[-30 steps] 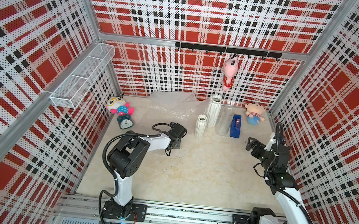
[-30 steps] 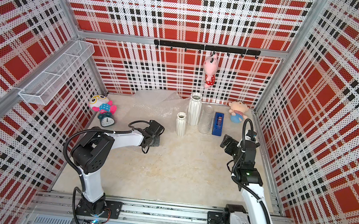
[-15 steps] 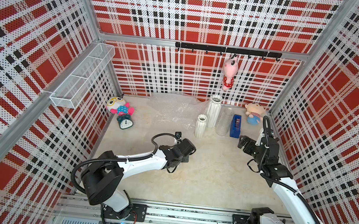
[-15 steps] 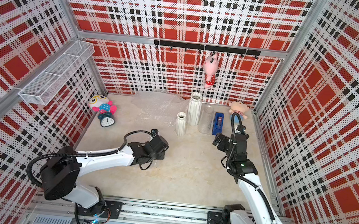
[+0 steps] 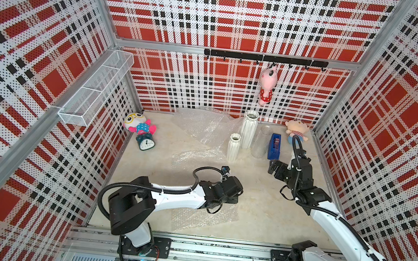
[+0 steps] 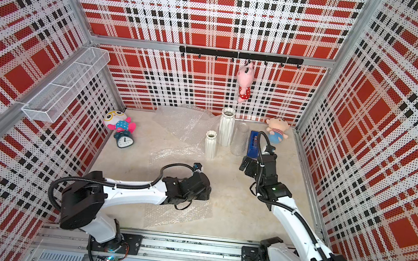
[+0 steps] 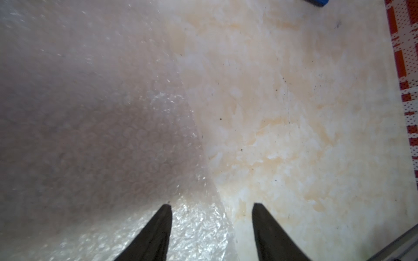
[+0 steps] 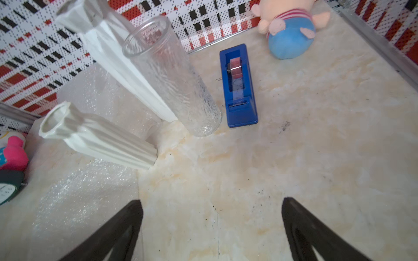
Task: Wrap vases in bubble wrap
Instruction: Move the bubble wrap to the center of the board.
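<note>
We find none wrapped: the tall white ribbed ceramic vase [image 5: 248, 129], short white ribbed vase [image 5: 233, 148] and clear glass cylinder vase [image 5: 260, 142] stand bare at the back. A clear bubble wrap sheet [image 5: 193, 220] lies under the left tool [image 7: 211, 205]; it and the right tool [image 8: 211, 200] are apart, empty

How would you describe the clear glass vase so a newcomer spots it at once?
Find the pink plush toy hanging from the black hook rail on the back wall. Just below it, on the table, the glass vase stands between the tall white ribbed vase and the blue tape dispenser. It alone is a see-through cylinder.
</note>
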`<state>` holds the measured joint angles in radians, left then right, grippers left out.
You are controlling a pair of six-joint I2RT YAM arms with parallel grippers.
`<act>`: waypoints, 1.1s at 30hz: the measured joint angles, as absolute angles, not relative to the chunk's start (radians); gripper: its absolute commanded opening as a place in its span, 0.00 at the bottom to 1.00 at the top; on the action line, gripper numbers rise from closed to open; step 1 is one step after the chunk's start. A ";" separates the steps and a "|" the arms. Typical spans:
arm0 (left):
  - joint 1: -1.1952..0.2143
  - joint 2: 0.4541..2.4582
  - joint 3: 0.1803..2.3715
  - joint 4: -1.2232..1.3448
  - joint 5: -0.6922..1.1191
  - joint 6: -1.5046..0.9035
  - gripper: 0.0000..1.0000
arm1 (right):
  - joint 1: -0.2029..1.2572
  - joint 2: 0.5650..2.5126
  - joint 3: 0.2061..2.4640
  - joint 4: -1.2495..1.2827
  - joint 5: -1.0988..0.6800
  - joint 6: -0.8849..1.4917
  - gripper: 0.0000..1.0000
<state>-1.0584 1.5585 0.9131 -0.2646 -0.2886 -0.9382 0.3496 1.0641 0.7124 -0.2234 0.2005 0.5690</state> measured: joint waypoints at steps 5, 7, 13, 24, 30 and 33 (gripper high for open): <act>-0.952 1.266 0.749 -0.266 -0.314 -0.937 0.73 | 0.480 1.161 0.743 -0.202 0.253 0.538 1.00; -0.791 1.136 0.649 -0.236 -0.293 -0.925 0.75 | 0.532 1.195 0.746 -0.167 0.262 0.512 1.00; -0.283 1.015 0.407 -0.154 -0.154 -0.835 0.70 | 0.693 1.346 0.776 -0.086 0.286 0.467 0.99; -0.125 1.383 0.478 0.041 0.019 -0.705 0.55 | 0.696 1.486 0.763 0.223 0.264 0.289 0.98; -0.141 1.522 0.562 0.124 0.014 -0.674 0.49 | 0.643 1.539 0.660 0.513 0.215 0.196 0.98; -0.148 1.571 0.604 0.142 0.010 -0.666 0.51 | 0.627 1.580 0.614 0.669 0.193 0.146 0.99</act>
<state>-0.1478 1.5715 0.6044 0.1421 0.0105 -0.6659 0.6270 1.5803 0.6144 0.6693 0.1932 0.1463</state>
